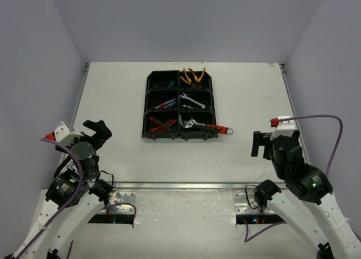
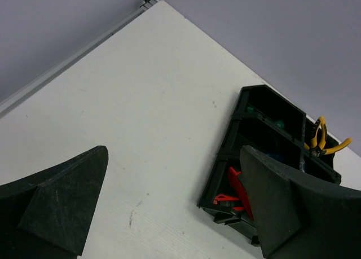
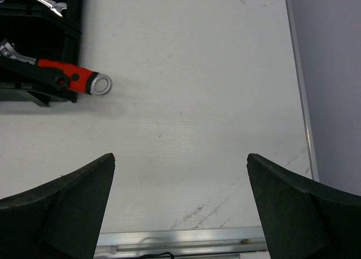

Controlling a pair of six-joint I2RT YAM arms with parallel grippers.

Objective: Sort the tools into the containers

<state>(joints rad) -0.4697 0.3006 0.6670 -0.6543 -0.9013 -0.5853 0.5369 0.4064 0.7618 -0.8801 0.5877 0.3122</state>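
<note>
Left fingers (image 2: pixel 67 202): spread wide with nothing between them, sitting at the near-left of the desk (image 1: pixel 113 101).
Right fingers (image 3: pixel 293 208): also wide open and empty, at the near-right.
Closest tool: the adjustable wrench (image 3: pixel 70 77). Its head sits in the near-right compartment of the tray (image 1: pixel 147 104), and its red handle pokes out over the right wall, so the ring end is past the tray and over bare desk.
Which way it lies: ahead and to the left of the right fingers. Its long axis runs roughly left-right, with the ring end pointing toward the right arm's side. The right arm is clearly nearer, and the left would have to cross the whole tray.
My read: sorting looks basically done. If anything's left, it's nudging that handle in.
Other tools: all in the tray as far as I can tell, e.g. the yellow pliers (image 1: pixel 193 75) in the far-right compartment.
Desk: flat matte white with a few faint scuffs.
Room: plain pale walls on three sides.
</note>
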